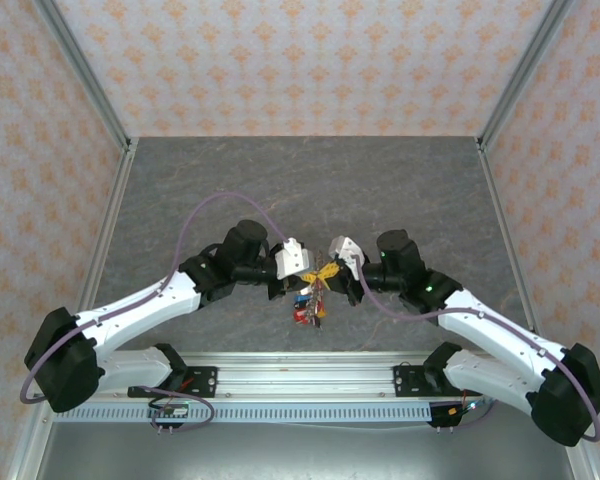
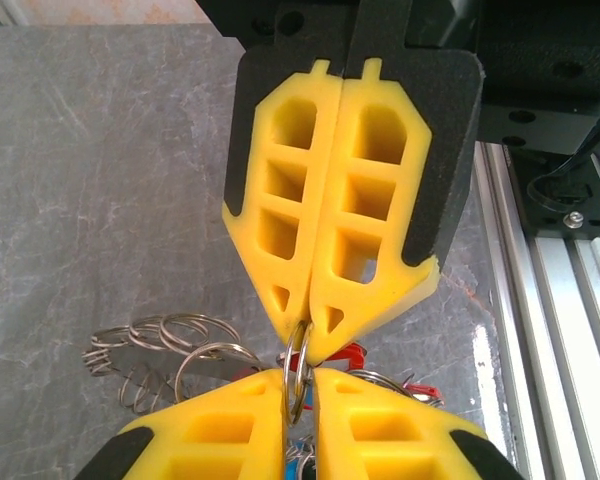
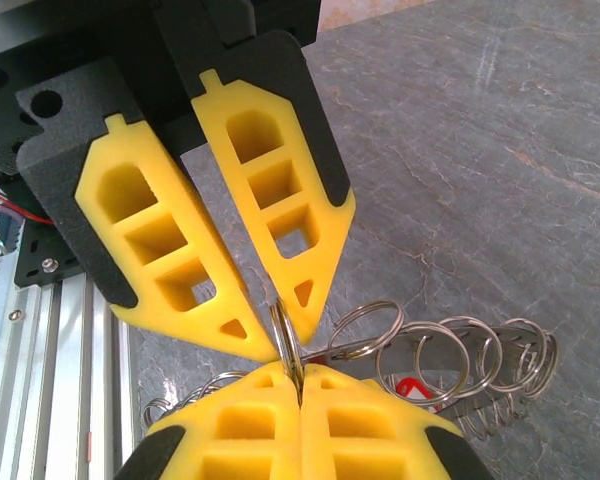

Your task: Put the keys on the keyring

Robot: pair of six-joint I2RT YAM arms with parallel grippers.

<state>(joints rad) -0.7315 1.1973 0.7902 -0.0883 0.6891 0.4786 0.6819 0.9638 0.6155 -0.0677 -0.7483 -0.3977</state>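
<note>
From above, the two arms are reaching inward and meeting over the near middle of the grey stone-patterned surface (image 1: 280,180). The left gripper (image 1: 313,272) and right gripper (image 1: 333,268) are sitting tip to tip. A bunch of small keys with red, blue and white plastic tags (image 1: 308,306) is dangling just below them. It is probably lifted so that its weight hangs clear of the ring being worked.

In the left wrist view, a thin silver metal keyring (image 2: 298,362) is standing edge-on between both grippers. The left gripper (image 2: 298,400) is around the ring's lower part, its jaws almost closed with only the ring between them. The right gripper (image 2: 305,335) is gripping the upper edge with its jaws pressed fully together. Meeting it from opposite sides likely steadies the ring and lets its coil be worked apart. Loops of silver wire rings (image 2: 170,340) are trailing to the left, and a red-tagged key (image 2: 352,355) is showing behind.

In the right wrist view, the right gripper (image 3: 298,380) is clamping the keyring (image 3: 288,350) from below. The left gripper (image 3: 287,333) has its tips parted around it, the jaws splaying into a narrow V. The wire rings (image 3: 460,345) and a red tag (image 3: 412,386) are lying off to the right.
</note>
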